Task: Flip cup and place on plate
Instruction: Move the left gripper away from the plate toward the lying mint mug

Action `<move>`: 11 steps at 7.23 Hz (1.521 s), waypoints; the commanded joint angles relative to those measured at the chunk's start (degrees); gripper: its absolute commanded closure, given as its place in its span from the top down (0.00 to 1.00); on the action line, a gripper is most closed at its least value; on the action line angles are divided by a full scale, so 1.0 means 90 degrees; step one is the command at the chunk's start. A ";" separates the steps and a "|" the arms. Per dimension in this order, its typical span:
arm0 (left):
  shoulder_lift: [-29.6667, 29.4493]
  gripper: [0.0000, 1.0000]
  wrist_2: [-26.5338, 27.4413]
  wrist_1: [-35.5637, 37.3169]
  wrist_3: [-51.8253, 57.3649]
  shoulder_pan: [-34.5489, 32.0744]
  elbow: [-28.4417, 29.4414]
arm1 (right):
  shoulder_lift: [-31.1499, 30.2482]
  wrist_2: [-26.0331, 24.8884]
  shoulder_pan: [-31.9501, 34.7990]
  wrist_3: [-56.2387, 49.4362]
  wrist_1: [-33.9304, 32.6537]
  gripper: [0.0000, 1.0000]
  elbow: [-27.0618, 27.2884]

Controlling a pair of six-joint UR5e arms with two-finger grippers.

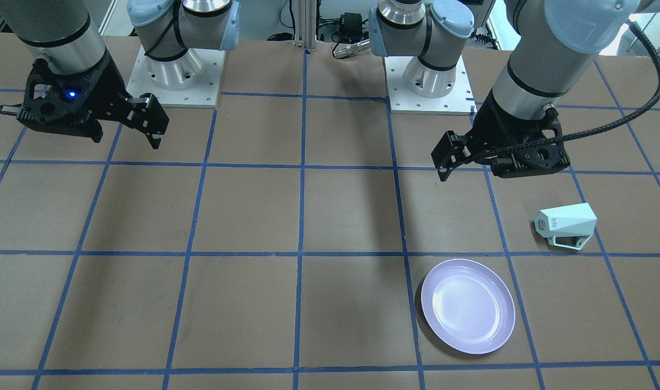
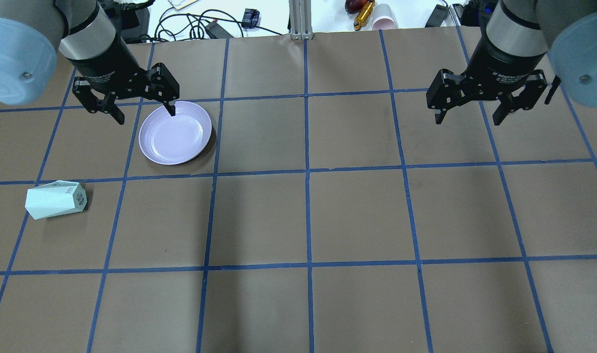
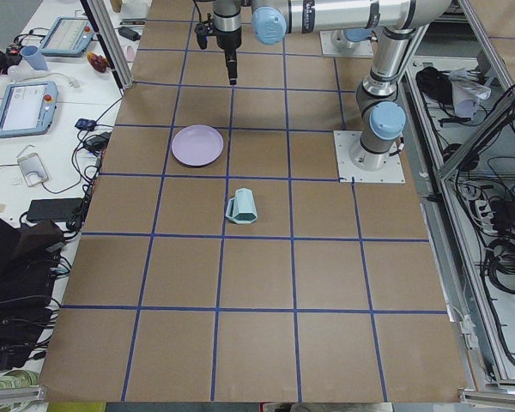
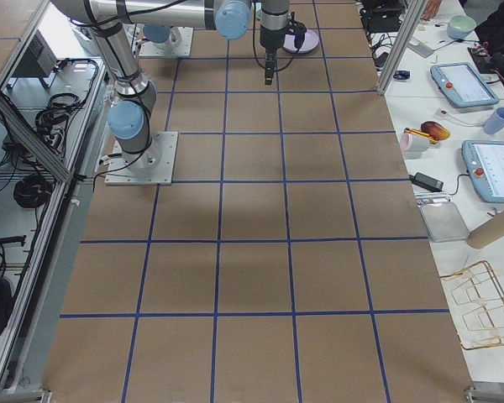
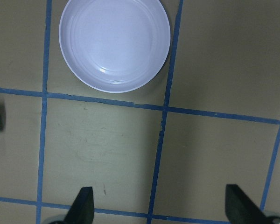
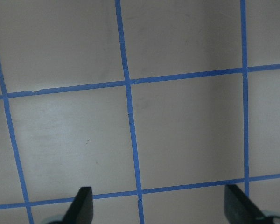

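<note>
The mint-green cup [image 2: 56, 199] lies on its side on the table at the robot's left, lettered base toward the centre; it also shows in the front view [image 1: 565, 226], handle toward that camera. The lavender plate [image 2: 175, 133] lies flat and empty farther out, also in the front view [image 1: 467, 305] and the left wrist view [image 5: 114, 44]. My left gripper [image 2: 145, 113] is open and empty, held above the table by the plate's rim, apart from the cup. My right gripper [image 2: 467, 119] is open and empty above bare table at the right.
Blue tape lines grid the brown table top. The two arm bases stand on white plates [image 1: 178, 81] at the robot's edge. Cables, a bottle and a pink cup [image 2: 384, 22] lie beyond the far edge.
</note>
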 commanded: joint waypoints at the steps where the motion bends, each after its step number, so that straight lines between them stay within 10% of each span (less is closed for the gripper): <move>1: 0.0014 1.00 0.0008 -0.0001 0.0000 -0.0006 -0.0063 | 0.0000 0.0000 0.0000 0.0000 0.0000 1.00 0.0003; 7: -0.0064 1.00 -0.0021 0.0106 0.0281 0.0684 -0.0054 | 0.0000 0.0000 0.0000 0.0000 0.0000 1.00 -0.0007; 11: -0.0181 1.00 -0.0089 0.0097 0.3214 0.2441 -0.0063 | 0.0000 0.0000 0.0000 0.0000 0.0000 1.00 0.0003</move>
